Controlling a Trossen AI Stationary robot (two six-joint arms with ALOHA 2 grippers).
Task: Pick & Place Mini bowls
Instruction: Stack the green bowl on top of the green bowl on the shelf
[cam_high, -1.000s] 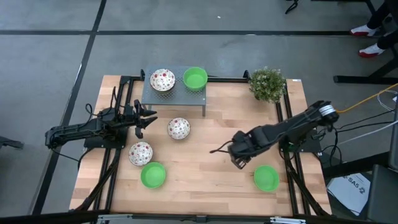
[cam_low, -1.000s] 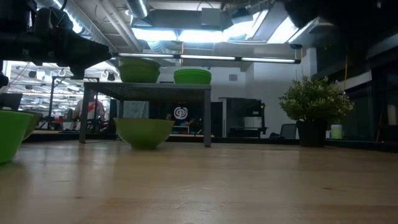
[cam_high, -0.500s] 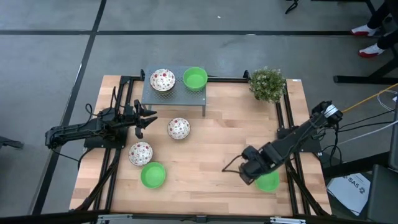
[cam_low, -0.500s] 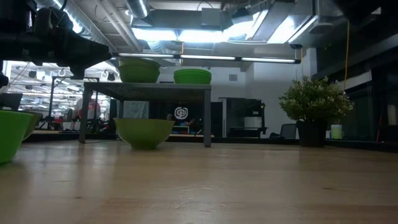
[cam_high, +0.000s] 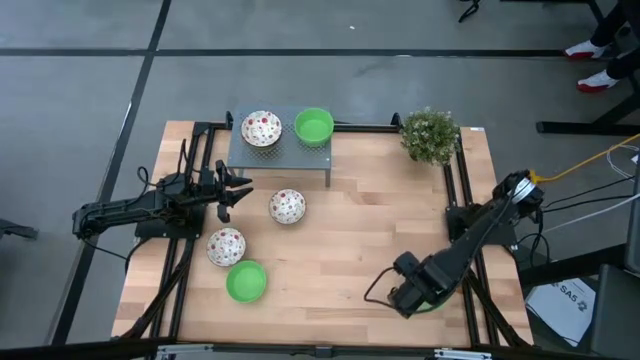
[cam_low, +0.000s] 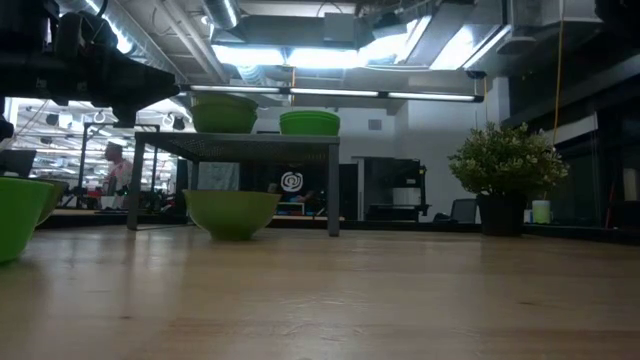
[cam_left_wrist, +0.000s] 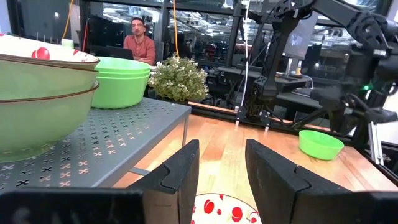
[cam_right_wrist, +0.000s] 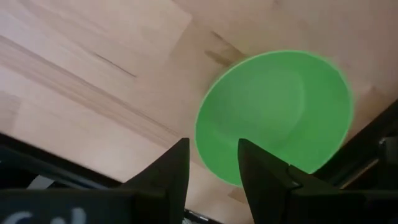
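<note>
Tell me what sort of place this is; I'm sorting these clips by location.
Probably a robotics lab or workshop in an open office. Two dark arms are mounted on a wooden table framed by black rails, the floor is bare concrete, and the low view shows exposed ceiling ducts, strip lights, and a person at desks behind.

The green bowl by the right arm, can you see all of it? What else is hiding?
- Green bowl: high view, almost wholly covered by the right gripper; the right wrist view shows it from above.
- Rim contact: right wrist view, the fingers overlap its edge; touching cannot be told.
- Speckled bowl: left wrist view, cut off by the picture's edge, between the left gripper's open fingers.
</note>
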